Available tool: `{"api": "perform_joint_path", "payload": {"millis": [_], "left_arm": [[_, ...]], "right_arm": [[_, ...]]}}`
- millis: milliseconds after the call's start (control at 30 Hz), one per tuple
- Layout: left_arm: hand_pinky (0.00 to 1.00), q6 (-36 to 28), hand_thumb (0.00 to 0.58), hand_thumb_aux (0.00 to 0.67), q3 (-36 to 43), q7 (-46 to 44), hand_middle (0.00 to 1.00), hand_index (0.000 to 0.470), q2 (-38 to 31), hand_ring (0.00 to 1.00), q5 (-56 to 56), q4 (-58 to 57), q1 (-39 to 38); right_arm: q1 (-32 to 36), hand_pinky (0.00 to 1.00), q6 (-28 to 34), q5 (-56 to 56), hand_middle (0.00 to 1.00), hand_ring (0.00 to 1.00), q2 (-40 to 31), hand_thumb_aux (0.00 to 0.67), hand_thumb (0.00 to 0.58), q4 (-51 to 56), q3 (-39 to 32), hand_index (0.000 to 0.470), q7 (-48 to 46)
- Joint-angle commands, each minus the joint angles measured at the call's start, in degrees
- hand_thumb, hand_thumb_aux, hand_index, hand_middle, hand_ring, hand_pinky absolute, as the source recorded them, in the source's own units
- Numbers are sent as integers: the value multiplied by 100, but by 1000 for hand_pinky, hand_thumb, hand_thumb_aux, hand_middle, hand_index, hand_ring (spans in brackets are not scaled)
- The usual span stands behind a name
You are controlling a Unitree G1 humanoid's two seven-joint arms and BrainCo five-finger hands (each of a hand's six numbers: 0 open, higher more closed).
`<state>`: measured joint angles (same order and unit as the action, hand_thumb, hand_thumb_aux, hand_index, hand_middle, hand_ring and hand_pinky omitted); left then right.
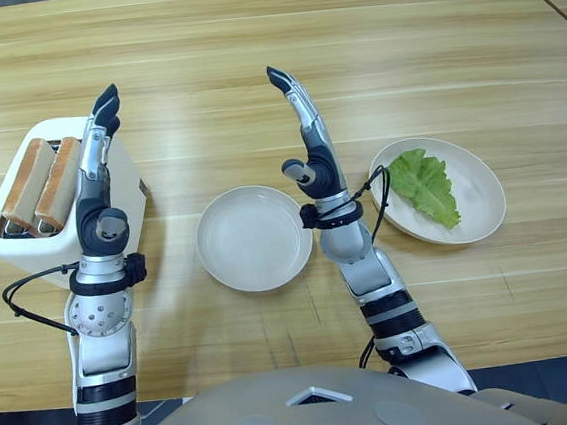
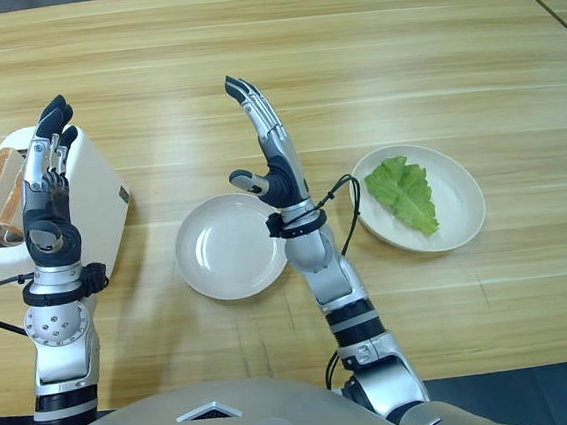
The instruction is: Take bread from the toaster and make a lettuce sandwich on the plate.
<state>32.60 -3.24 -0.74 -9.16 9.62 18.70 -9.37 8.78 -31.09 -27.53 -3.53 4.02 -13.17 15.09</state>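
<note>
A white toaster (image 1: 25, 242) stands at the left with two slices of bread (image 1: 43, 181) upright in its slots. My left hand (image 1: 98, 180) is raised beside the toaster's right side, fingers straight and open, holding nothing. An empty white plate (image 1: 253, 238) lies in the middle. My right hand (image 1: 307, 140) is held up between this plate and a second white plate (image 1: 477, 189) at the right, which carries a green lettuce leaf (image 1: 428, 185). The right hand's fingers are straight and it holds nothing.
The wooden table (image 1: 349, 55) stretches wide and bare behind the plates. A black cable (image 1: 21, 303) loops from my left wrist near the toaster's front. Another cable (image 1: 380, 188) arcs from my right wrist over the lettuce plate's edge.
</note>
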Motion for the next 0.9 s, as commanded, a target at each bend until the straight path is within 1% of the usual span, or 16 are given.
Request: {"api": "perform_joint_path", "payload": {"millis": [33,300,367,400,467,567,633,700,767,800,900], "left_arm": [[0,-59,0,0,0,-19,0,0,-4,0,16,24,-21],[0,-94,0,0,-4,-22,0,0,-6,0,12,58,6],[0,-167,0,0,-105,10,0,0,-19,0,-3,224,32],[0,-278,0,0,-275,40,0,0,-74,0,10,400,67],[0,-695,0,0,-1006,47,0,0,-443,0,31,929,227],[0,-1337,0,0,-2365,-283,0,0,-1428,0,52,1427,405],[0,-1668,0,0,-3256,-592,0,0,-2159,0,180,1340,324],[0,-1842,0,0,-3845,-847,0,0,-2741,0,689,974,63],[0,-1862,0,0,-3969,-1035,0,0,-3220,0,1649,502,-385],[0,-1897,0,0,-3925,-1129,0,0,-3361,0,1937,303,-567],[0,-1999,0,0,-3515,-1300,0,0,-3615,0,2611,-260,-929]], "right_arm": [[-5,0,11,29,0,0,-26,0,0,2,37,0,-21],[18,0,24,32,0,0,-25,0,0,3,34,0,-38],[24,0,26,31,0,0,-22,0,0,8,30,0,-41],[29,0,23,33,0,0,-22,0,0,14,25,0,-46],[39,0,18,42,0,0,-28,0,0,20,24,0,-59],[35,0,26,26,0,0,-42,0,0,3,32,0,-63],[34,0,29,15,0,0,-41,0,0,-7,26,0,-66],[31,0,32,9,0,0,-35,0,0,-15,16,0,-70],[17,0,38,3,0,0,-33,0,0,-23,15,0,-65],[10,0,40,1,0,0,-33,0,0,-26,15,0,-61],[-20,0,35,1,0,0,-47,0,0,-49,18,0,-65]]}}
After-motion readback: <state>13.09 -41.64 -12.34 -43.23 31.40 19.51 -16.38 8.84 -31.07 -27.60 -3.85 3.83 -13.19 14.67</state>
